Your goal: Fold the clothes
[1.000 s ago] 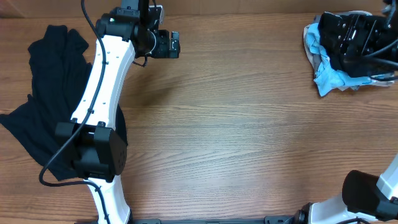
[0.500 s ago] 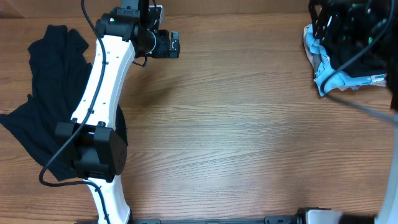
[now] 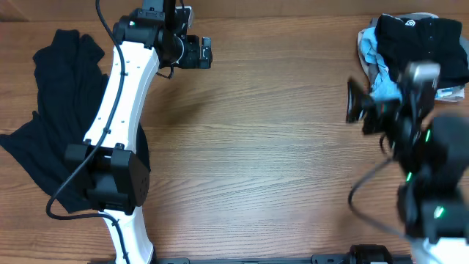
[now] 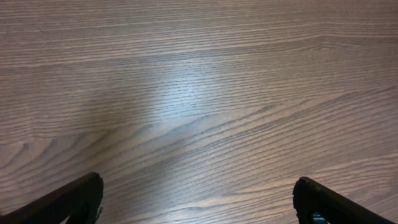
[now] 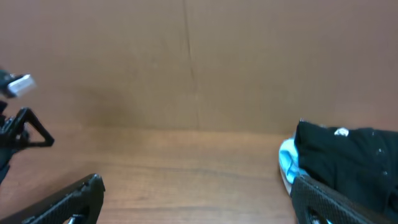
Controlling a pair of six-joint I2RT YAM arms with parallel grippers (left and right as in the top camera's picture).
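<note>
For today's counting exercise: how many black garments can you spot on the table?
2. One black garment lies spread at the table's left edge, partly under the left arm. The other black garment sits atop the pile at the far right corner. More may be hidden in that pile.

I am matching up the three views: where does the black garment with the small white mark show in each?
Overhead: black garment at top right, on a light blue cloth.
Left wrist: not in it, only bare table.
Right wrist: lower right.
Shared landmark: the light blue cloth under it.
</note>
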